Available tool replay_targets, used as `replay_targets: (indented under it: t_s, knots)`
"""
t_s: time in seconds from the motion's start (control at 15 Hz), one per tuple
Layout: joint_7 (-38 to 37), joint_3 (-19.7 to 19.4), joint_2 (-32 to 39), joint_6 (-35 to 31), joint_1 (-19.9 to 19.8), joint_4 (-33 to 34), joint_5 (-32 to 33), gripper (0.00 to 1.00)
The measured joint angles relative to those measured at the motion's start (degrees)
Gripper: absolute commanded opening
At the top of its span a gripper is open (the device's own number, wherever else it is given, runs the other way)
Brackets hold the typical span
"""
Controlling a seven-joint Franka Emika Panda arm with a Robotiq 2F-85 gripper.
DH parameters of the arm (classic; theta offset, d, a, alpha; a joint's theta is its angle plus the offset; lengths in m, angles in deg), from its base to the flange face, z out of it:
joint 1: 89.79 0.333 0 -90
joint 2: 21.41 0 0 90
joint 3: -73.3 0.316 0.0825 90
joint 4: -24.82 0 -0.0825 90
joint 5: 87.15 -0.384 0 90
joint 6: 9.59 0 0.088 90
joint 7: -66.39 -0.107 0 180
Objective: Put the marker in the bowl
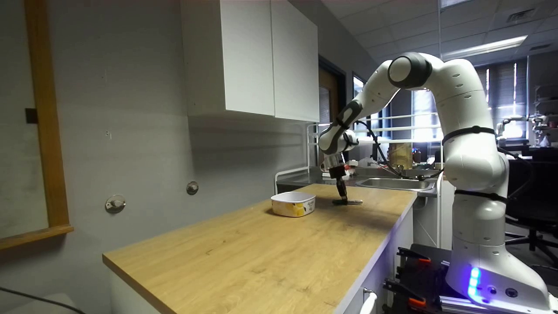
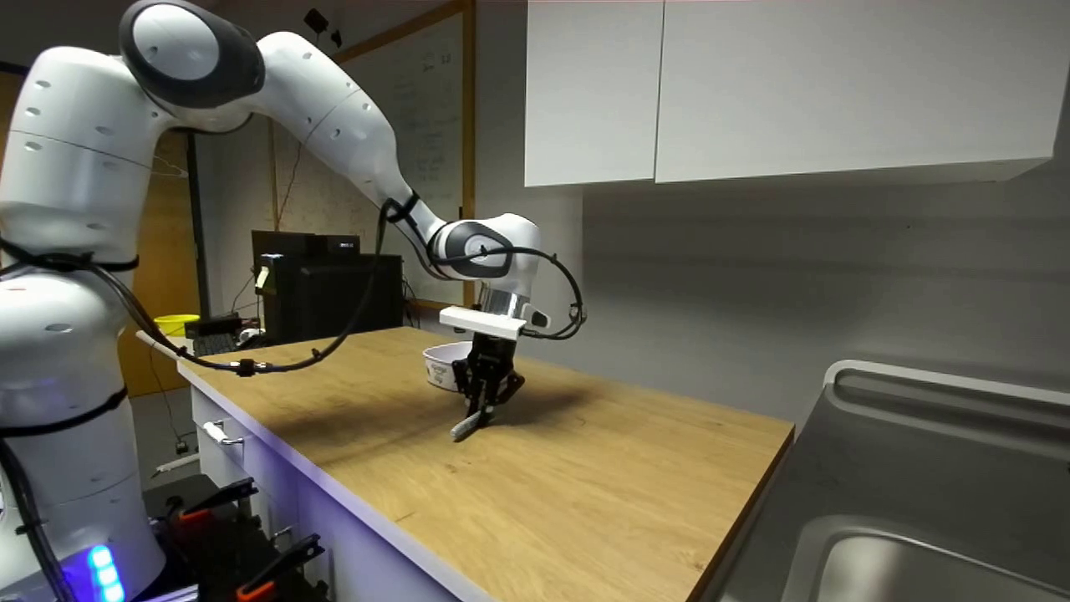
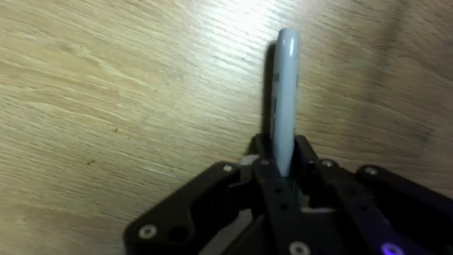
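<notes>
Grasping looks complete: near the yellow-printed bowl (image 1: 285,209), the tool (image 3: 282,144) pinches the grey marker (image 3: 286,81); next, raise it over the bowl.

I see wood-topped table (image 1: 261,250), white-sided, along grey wall (image 1: 144,91). White cabinets (image 1: 248,56) hang above, wall shadowed beneath. Past table's end, metal counter (image 2: 945,468) with sink (image 2: 878,573). Farther off I see bright windows (image 1: 421,106), dark blinds (image 1: 501,87), black chair (image 1: 534,213), lit lamp (image 1: 492,46) in tiled ceiling (image 1: 392,26). Elsewhere, wood-framed whiteboard (image 2: 418,134), brown door (image 2: 167,251), grey floor (image 2: 150,431).
</notes>
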Motion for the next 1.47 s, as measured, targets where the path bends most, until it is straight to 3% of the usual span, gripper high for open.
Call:
replay_targets:
  t_s: [0.4,0.87,1.2,1.47]
  knots:
    - [-0.49,0.01,-2.73,-0.72,0.71,-1.75,0.09,0.07]
    - [-5.73,0.6,-13.47,-0.4,4.42,-3.91,1.25,0.07]
    - [-14.27,3.87,-20.17,2.02,8.88,-3.81,5.59,0.07]
    - [-21.03,7.33,-21.05,5.07,12.2,-1.73,8.37,0.07]
